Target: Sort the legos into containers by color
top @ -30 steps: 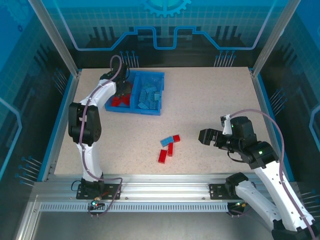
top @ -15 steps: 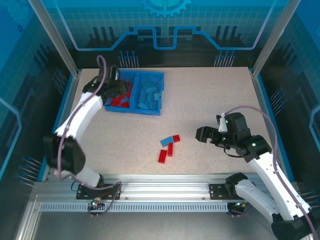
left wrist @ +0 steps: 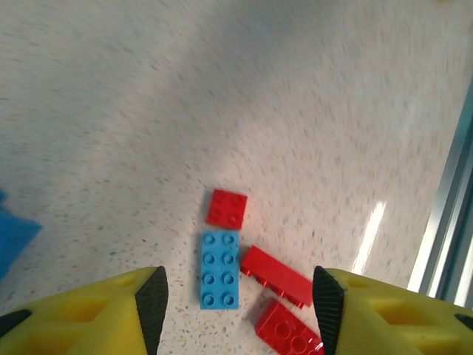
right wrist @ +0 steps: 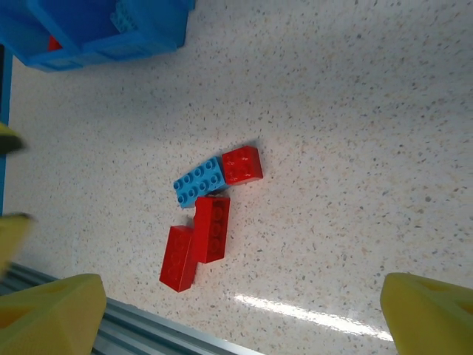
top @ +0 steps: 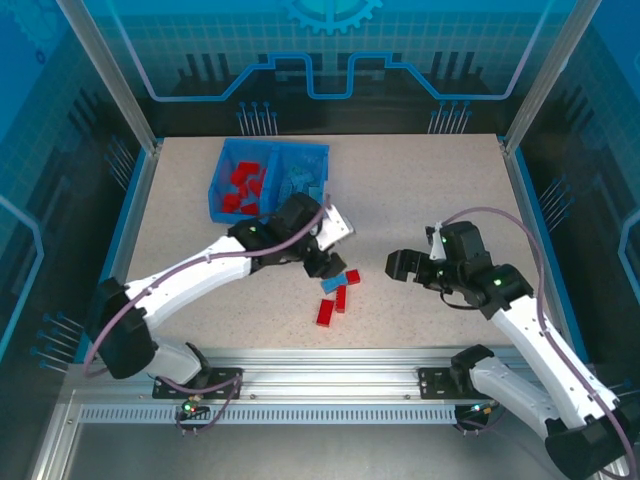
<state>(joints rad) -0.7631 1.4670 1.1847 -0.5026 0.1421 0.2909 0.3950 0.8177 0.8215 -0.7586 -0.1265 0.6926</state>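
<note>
Top external view: the speckled bench (top: 430, 190) is seen carrying everything. The left arm (top: 200, 272) is stretched across it past the tray's near side. The right arm (top: 525, 325) is reached in well to the tray's right.

The blue tray (top: 290, 146) is split by a middle wall. Red legos (top: 243, 186) are piled in its left compartment and light blue legos (top: 302, 180) in its right one.

The left jaws are held just off the tray's near right corner, over the loose bricks. In the left wrist view they are spread wide, with nothing gripped. The right jaws are placed farther to the tray's right than the loose bricks. In the right wrist view they are likewise spread wide and empty.

Four loose legos are left on the bench, nearer and to the right of the tray, well apart from it. A long red brick (top: 341, 298) is laid touching a second red brick (top: 326, 312). A light blue brick (top: 338, 281) is set at the long one's far end. A small red square (top: 353, 276) is set touching the blue one.
</note>
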